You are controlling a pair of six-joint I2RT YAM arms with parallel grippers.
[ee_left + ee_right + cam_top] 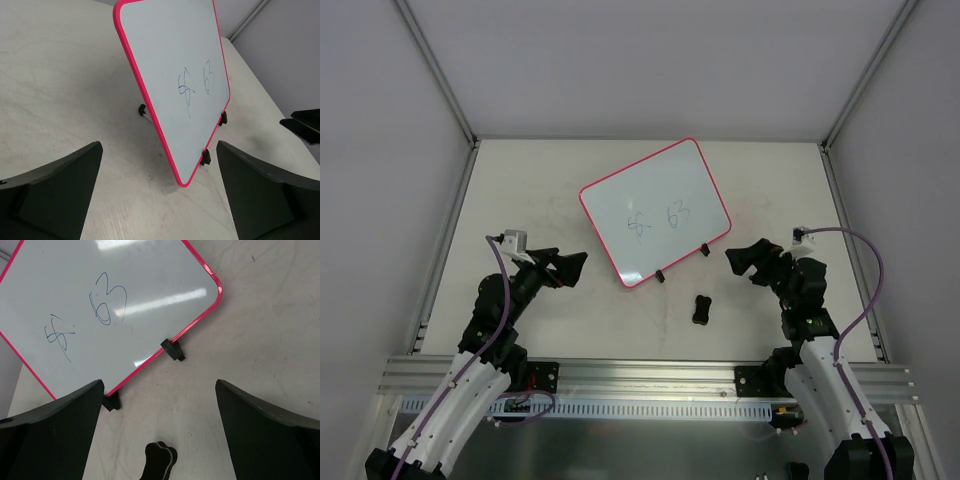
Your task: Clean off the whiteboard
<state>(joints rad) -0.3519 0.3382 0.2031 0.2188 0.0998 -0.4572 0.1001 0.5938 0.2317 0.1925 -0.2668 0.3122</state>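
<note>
- Bearing blue scribbles: glossy white rectangular pink-rimmed whiteboard (pixel 655 212).
- Small black eraser block (pixel 701 309) near its clipped edge.
- Flanking it: left gripper (pixel 574 267) and right gripper (pixel 737 264), both spread.

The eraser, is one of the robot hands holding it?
No, the eraser lies alone on the table near the whiteboard, and the left gripper and right gripper are both open, apart from it.

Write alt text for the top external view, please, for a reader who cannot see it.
A pink-rimmed whiteboard with blue scribbles sits askew on the table, a small black eraser beside its near edge. The left arm and right arm flank it, jaws open and empty.
</note>
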